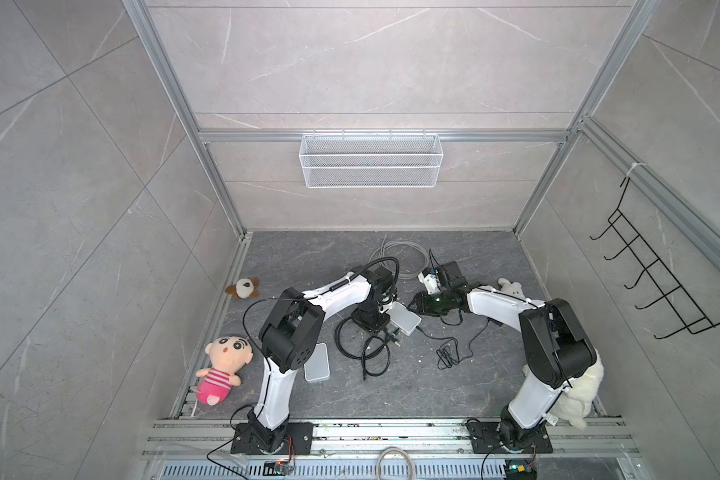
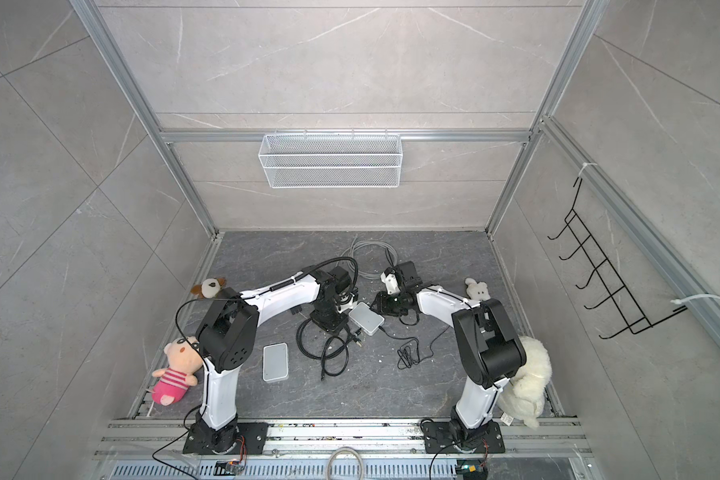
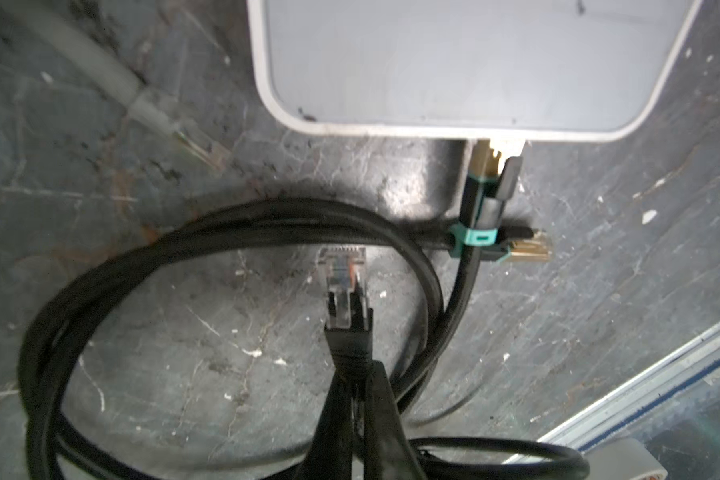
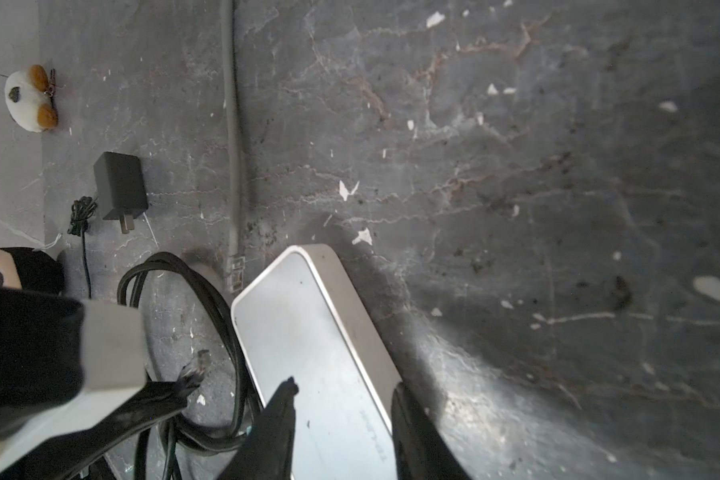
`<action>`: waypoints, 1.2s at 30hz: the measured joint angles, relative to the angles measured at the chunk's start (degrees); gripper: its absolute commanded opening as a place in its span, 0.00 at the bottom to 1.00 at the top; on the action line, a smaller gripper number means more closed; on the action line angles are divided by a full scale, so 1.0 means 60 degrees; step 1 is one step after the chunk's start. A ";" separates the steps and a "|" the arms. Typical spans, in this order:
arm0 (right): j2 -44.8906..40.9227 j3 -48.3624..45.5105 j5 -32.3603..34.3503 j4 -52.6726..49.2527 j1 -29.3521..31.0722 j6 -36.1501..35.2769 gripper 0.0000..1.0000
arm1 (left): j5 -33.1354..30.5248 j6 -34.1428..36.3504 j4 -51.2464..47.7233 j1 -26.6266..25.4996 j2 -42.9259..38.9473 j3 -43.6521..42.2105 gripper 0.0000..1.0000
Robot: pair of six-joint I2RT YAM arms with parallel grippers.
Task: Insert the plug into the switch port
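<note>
Left gripper (image 3: pixel 356 365) closed on the plug (image 3: pixel 344 282), short of the switch (image 3: pixel 474 62).
The plug points toward the switch's port edge without touching it; the right gripper (image 4: pixel 344 399) has its jaws apart over the switch.

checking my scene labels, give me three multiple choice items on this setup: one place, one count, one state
1. Where is the wire basket? A beside the pink doll; B on the black hook rack; C hung on the back wall.
2. How many white boxes lie on the floor? A one; B two; C four.
3. The left gripper is: A shut on the plug; B open and empty; C out of view.
Key: C, it hangs from the back rail; B, the switch and a spare white box; A, its jaws pinch the plug's black boot.
</note>
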 measured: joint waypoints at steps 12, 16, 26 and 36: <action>0.1009 0.0317 -0.0557 0.0514 0.0000 -0.0678 0.42 | -0.0903 0.0331 0.0535 -0.0310 0.0466 0.0102 0.06; 0.1038 0.0313 -0.0648 0.0637 0.0000 -0.0685 0.43 | -0.1147 0.0474 0.0729 -0.0401 0.0466 0.0084 0.06; 0.1188 0.0313 -0.0922 0.0714 -0.0004 -0.0973 0.43 | -0.1501 0.0871 0.0448 -0.0506 0.0776 0.0488 0.06; 0.1446 0.0313 -0.1133 0.1045 -0.0011 -0.1104 0.43 | -0.1759 0.1428 0.0066 -0.0546 0.0943 0.0958 0.06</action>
